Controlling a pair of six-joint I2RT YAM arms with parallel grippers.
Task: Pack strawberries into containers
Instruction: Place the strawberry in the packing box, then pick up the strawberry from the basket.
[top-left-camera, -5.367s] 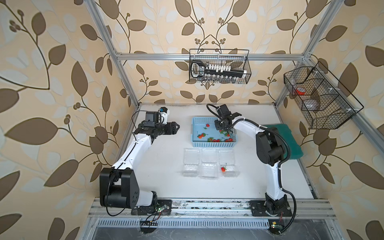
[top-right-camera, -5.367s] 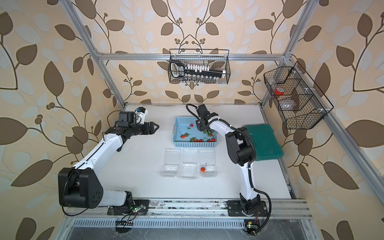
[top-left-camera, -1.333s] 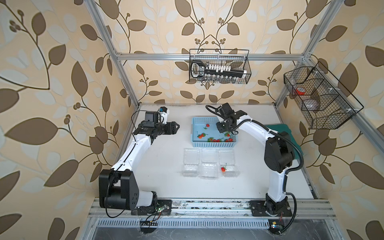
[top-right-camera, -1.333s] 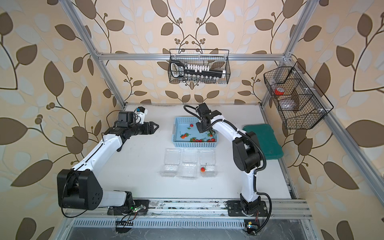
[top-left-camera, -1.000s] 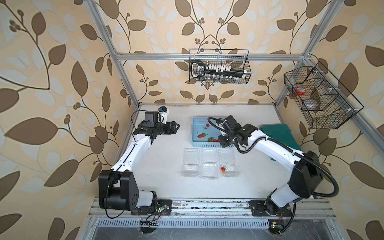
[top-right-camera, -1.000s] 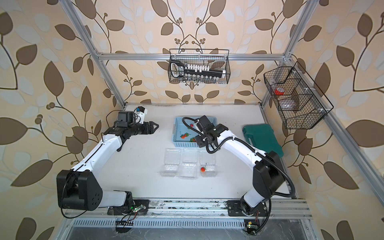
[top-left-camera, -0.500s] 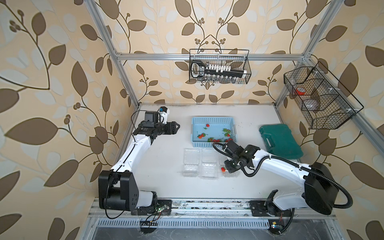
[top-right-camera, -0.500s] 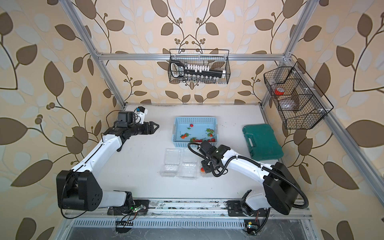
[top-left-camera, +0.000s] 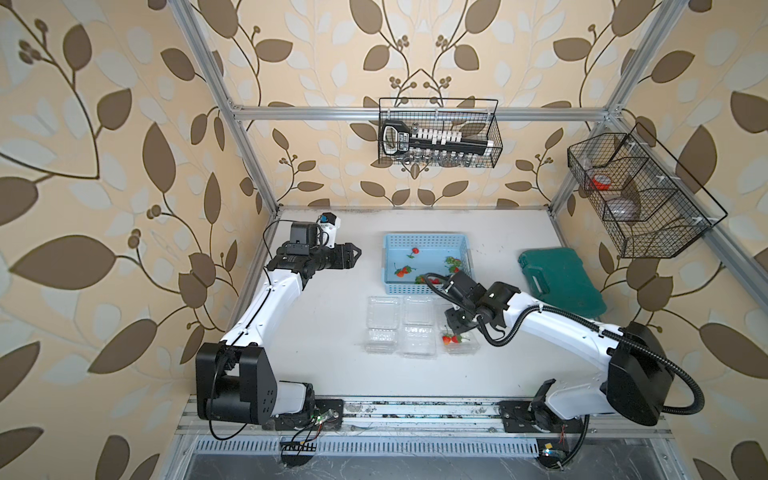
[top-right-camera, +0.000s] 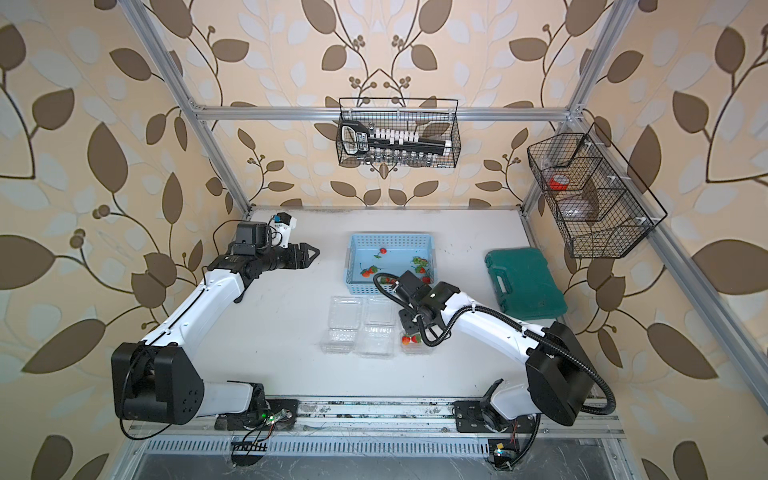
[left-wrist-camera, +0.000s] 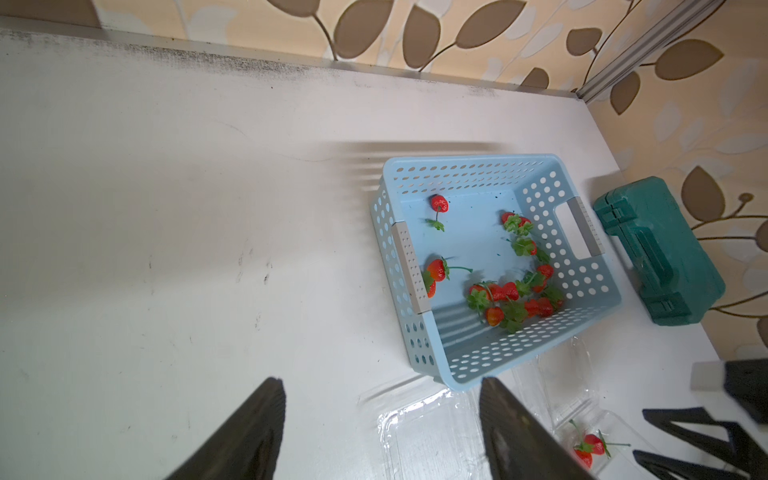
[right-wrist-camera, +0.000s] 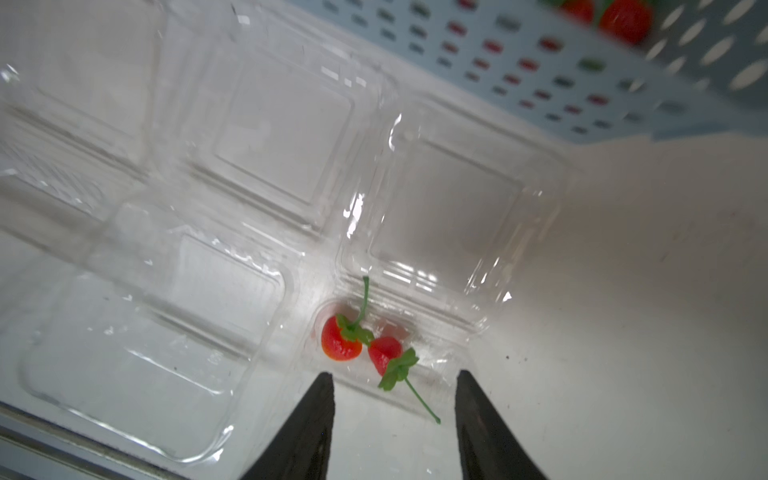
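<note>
Three clear clamshell containers lie open in a row in both top views: left, middle and right. Two strawberries rest in the right container's base, also seen as strawberries in a top view. My right gripper hovers just above them, open, nothing between its fingers. Several more strawberries lie in the light blue basket. My left gripper hangs open and empty over bare table left of the basket.
A dark green case lies at the right of the table. Black wire baskets hang on the back wall and the right wall. The blue basket stands directly behind the containers' lids.
My right arm swung from the blue basket down to the right container and its jaws opened; a second strawberry now lies there. The left arm has not moved.
</note>
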